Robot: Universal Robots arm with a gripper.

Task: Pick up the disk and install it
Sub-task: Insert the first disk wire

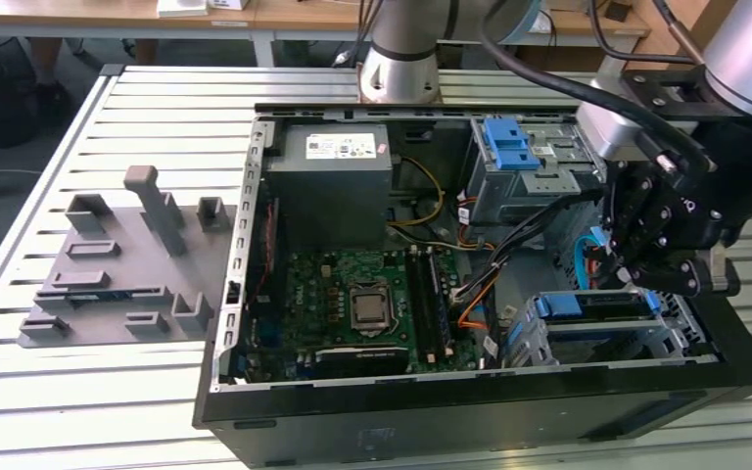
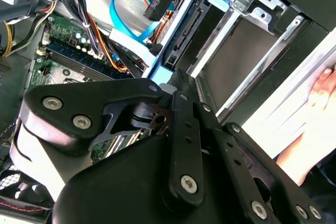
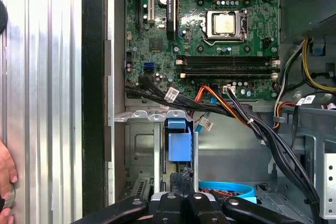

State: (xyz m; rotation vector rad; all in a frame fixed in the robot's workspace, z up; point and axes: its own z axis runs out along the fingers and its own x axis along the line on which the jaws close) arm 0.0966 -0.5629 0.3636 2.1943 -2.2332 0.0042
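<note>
Disk (image 1: 594,305), blue-framed, is seen in the exterior view slotted in the metal cage (image 1: 611,338) at the computer case's (image 1: 481,411) corner, just below the gripper (image 1: 670,279). In the second wrist view, fingers (image 2: 186,129) are pressed together above the disk's blue edge (image 2: 163,74). In the first wrist view, its blue frame (image 3: 178,142) is seen beyond the closed fingertips (image 3: 181,182).

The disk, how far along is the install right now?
Done: the disk already sits in a slot of the drive cage. In hand: the gripper hovers right at its blue end. Left: it cannot be told whether the disk is fully seated.
</note>
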